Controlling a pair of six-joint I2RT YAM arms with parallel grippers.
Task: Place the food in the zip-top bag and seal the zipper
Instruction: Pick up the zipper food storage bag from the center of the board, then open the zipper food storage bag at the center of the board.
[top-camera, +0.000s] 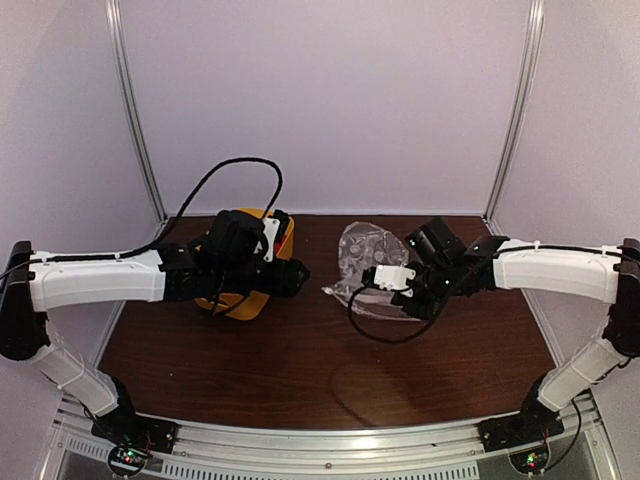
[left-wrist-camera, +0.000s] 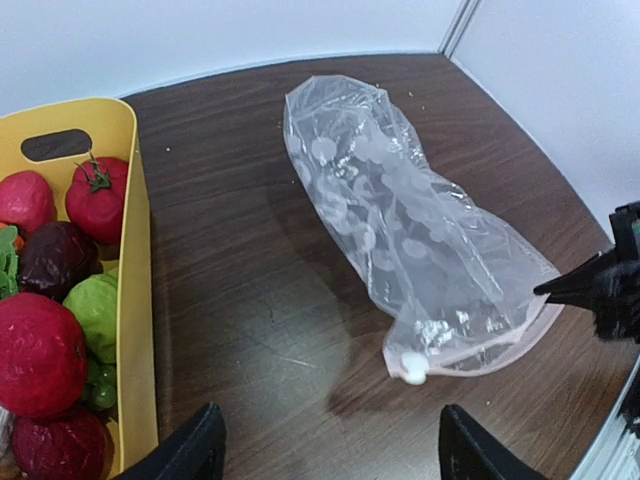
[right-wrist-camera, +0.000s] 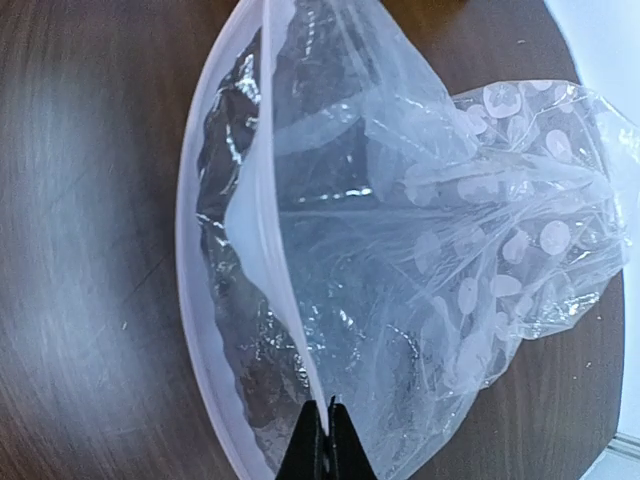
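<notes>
Our right gripper (right-wrist-camera: 322, 440) pinches the zipper (right-wrist-camera: 290, 335) of the zip-top bag (right-wrist-camera: 420, 250) while our left gripper (left-wrist-camera: 332, 455) gapes wide near the food (left-wrist-camera: 95, 195).

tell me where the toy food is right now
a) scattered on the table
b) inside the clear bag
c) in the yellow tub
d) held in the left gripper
c: the food is piled in the yellow tub, while the zip-top bag lies beside it with nothing inside, and the left gripper is open and holds nothing.
</notes>
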